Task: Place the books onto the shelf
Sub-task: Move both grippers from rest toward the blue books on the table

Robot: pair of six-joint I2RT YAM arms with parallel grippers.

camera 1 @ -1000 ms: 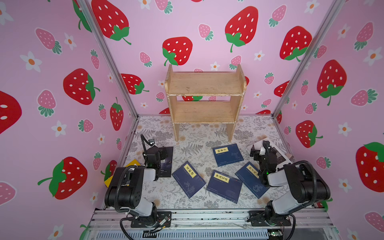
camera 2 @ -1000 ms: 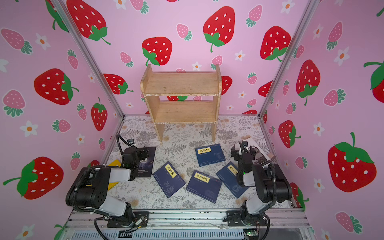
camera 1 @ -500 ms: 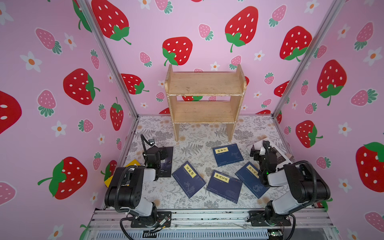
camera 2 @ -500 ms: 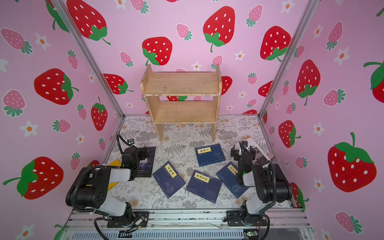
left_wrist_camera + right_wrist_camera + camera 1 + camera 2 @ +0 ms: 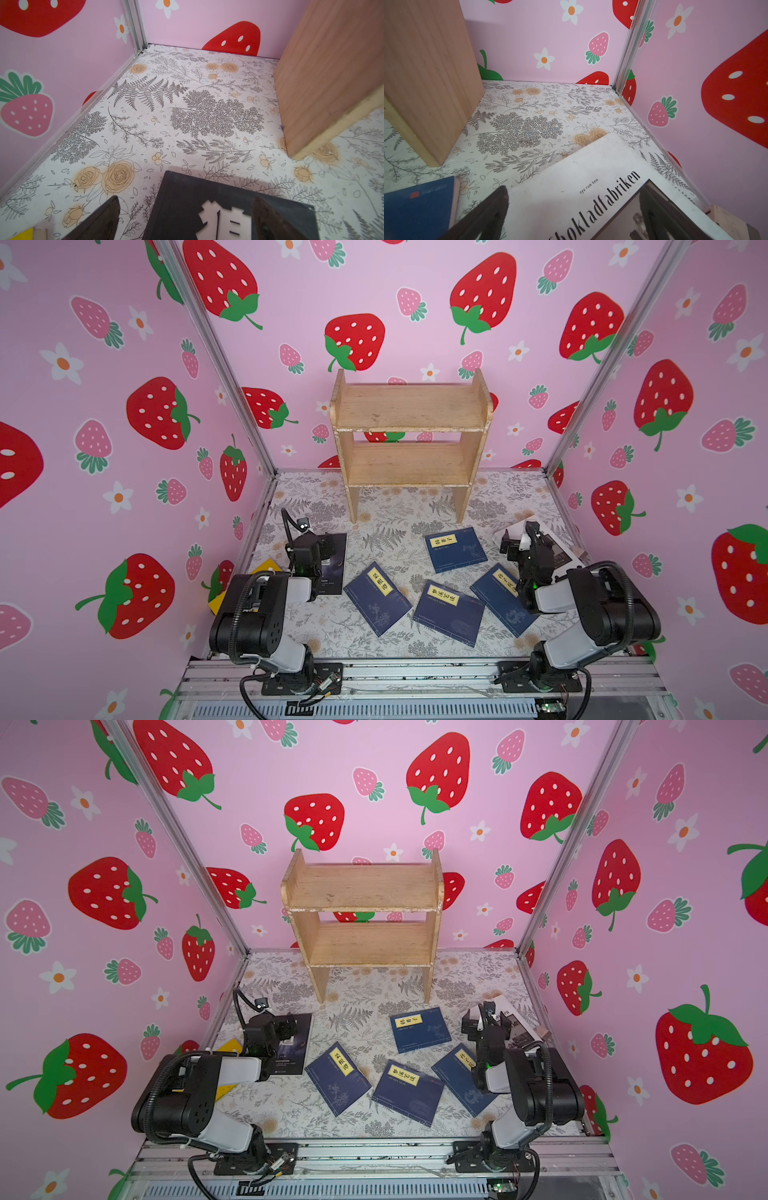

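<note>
First pickup is pending: before the empty shelf (image 5: 409,435), the left gripper (image 5: 186,207) is hovering spread over the black book (image 5: 187,193), the right gripper (image 5: 575,187) likewise over the white book (image 5: 571,176); edge-pinching probably follows.

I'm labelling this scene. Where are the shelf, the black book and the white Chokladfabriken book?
shelf (image 5: 409,406): in a top view, upper board.
black book (image 5: 187,197): left wrist view, dark cover.
white Chokladfabriken book (image 5: 560,182): right wrist view, white part of the cover.

White "Chokladfabriken" book (image 5: 591,187) lies beneath the wide-spread right pincer (image 5: 571,216)
</note>
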